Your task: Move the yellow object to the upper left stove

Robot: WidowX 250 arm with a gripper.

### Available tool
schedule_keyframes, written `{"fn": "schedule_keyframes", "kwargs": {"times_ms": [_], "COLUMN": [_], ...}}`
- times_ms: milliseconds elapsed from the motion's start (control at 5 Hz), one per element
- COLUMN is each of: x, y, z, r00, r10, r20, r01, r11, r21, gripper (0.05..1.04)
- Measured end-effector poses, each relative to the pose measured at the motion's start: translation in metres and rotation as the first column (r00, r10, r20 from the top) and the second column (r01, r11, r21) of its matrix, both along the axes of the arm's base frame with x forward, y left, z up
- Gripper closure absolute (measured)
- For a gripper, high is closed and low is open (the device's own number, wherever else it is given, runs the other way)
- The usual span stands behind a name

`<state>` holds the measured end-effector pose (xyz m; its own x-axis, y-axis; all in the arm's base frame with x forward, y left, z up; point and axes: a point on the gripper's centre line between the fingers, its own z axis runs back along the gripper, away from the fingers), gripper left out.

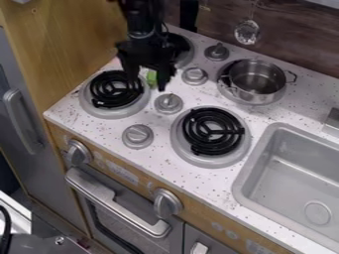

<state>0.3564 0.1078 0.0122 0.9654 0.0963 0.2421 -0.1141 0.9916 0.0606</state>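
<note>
Hanging above the stovetop (99,133) in the camera view, the black gripper (147,82) has its two fingers parted. The yellow-green object (151,78) shows between them, between the near left burner (115,113) and far left burner (188,53); whether either finger touches it cannot be told.

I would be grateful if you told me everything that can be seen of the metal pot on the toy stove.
The pot is round, open-topped and silvery, with shiny, metal-looking walls and a rolled-looking rim. It has a small loop handle on each side; the right one stands out clearly against the counter. It stands upright without a lid, on the rear burner nearest the sink, partly covering the burner's grey surround.
</note>
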Motion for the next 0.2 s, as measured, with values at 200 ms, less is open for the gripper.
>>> {"fn": "schedule_keyframes", "kwargs": {"times_ms": [200], "x": [-0.0206], "y": [-0.0221], "z": [0.0026], "r00": [1.000], "r10": [-0.015], "r20": [-0.007], "r01": [0.015], "r11": [1.000], "r21": [-0.025], "gripper": [0.085]}}
